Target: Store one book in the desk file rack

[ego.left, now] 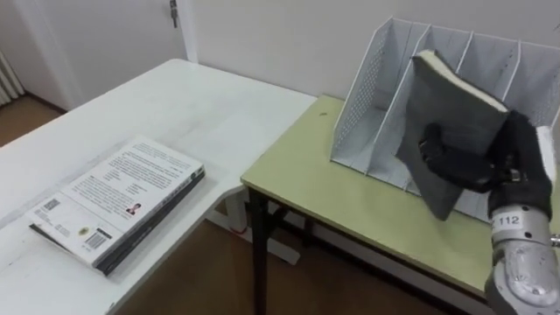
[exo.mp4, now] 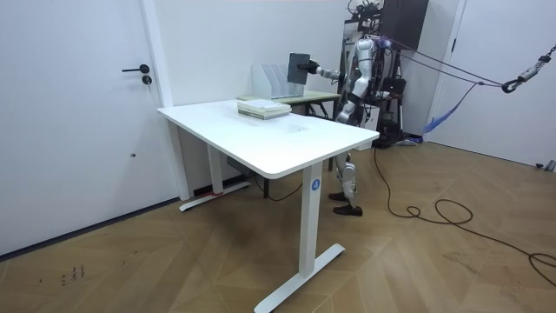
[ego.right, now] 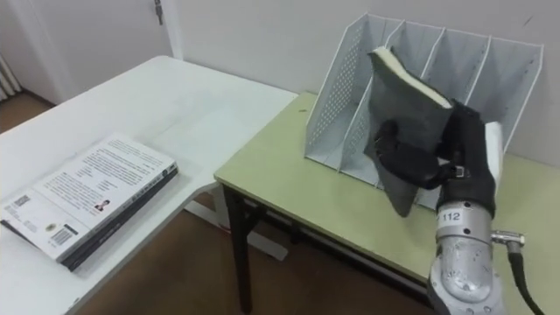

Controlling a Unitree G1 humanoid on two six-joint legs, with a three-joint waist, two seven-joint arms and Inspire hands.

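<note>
My right hand (ego.left: 490,162) (ego.right: 437,162) is shut on a dark grey book (ego.left: 446,122) (ego.right: 407,122), held upright and tilted in the air just in front of the white mesh file rack (ego.left: 372,79) (ego.right: 337,87). The rack stands on the green desk (ego.left: 350,197) (ego.right: 297,188), and the book's top edge is level with the rack's front dividers. In the room view the raised book (exo.mp4: 299,68) is held beside the rack (exo.mp4: 268,80), with the robot standing behind the white table.
A stack of books (ego.left: 114,201) (ego.right: 87,197) (exo.mp4: 263,108) lies on the white table (ego.left: 175,105) (ego.right: 201,96) to my left. No visible gap separates the white table from the green desk. A wall stands behind the rack.
</note>
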